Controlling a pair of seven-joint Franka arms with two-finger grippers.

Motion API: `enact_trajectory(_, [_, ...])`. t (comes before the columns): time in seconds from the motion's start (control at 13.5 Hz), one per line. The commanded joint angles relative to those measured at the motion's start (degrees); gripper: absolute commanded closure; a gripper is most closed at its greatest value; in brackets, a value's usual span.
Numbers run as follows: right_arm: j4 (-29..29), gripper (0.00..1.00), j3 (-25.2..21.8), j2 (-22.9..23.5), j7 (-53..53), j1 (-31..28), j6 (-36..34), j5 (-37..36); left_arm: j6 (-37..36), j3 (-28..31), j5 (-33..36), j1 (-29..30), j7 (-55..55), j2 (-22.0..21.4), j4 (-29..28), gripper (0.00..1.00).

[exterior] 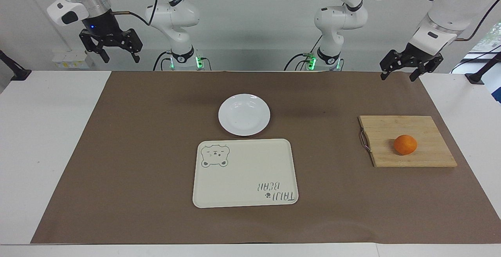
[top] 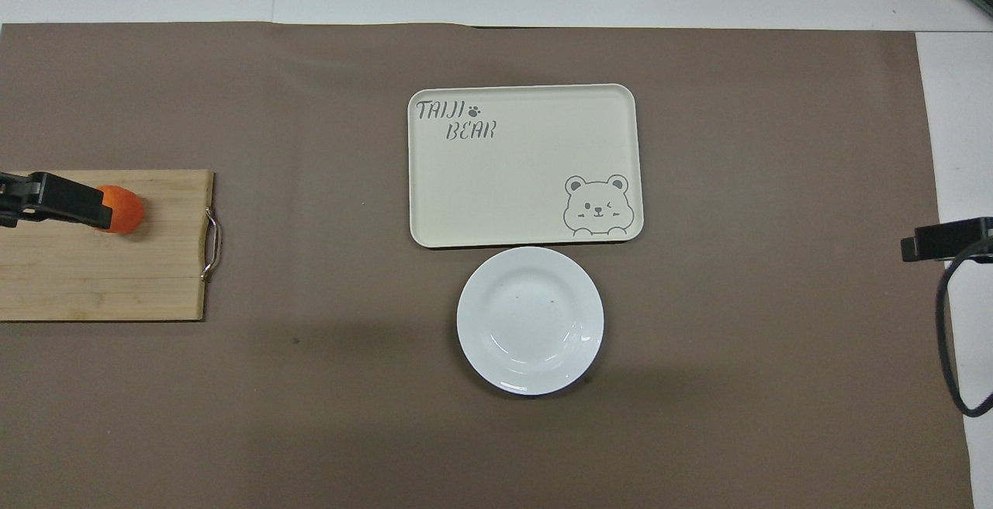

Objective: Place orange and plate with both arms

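Observation:
The orange (exterior: 405, 144) lies on a wooden cutting board (exterior: 407, 131) at the left arm's end of the table; in the overhead view the orange (top: 128, 209) is partly covered. The white plate (exterior: 244, 114) sits mid-table on the brown mat, empty, just nearer to the robots than the tray; it also shows in the overhead view (top: 530, 320). My left gripper (exterior: 398, 77) hangs open and empty in the air, apart from the board. Its tip shows in the overhead view (top: 70, 205). My right gripper (exterior: 119, 58) waits open and empty, high over the right arm's end (top: 942, 239).
A cream rectangular tray (exterior: 245, 173) with a bear drawing lies empty beside the plate, farther from the robots. The cutting board has a metal handle (exterior: 364, 139) on its edge toward the table's middle. A brown mat (exterior: 117, 151) covers most of the table.

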Motion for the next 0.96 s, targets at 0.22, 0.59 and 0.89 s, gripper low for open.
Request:
enact_trajectory(0.22, [0.93,0.0,0.22,0.63,-1.44,-0.33,-0.22,-0.48,-1.51,-0.06,0.53,-0.02,-0.57,-1.32,-0.69,0.0])
enact_trajectory(0.59, [0.93,0.0,0.22,0.63,-1.44,-0.41,-0.22,-0.48,-0.99,0.03,0.53,0.24,-0.49,-2.11,-2.1,0.0])
enact_trajectory(0.89, [0.93,0.0,0.22,0.63,-1.44,-0.41,-0.22,-0.48,-0.72,-0.05,0.27,0.59,-0.66,-2.11,-2.01,0.0])
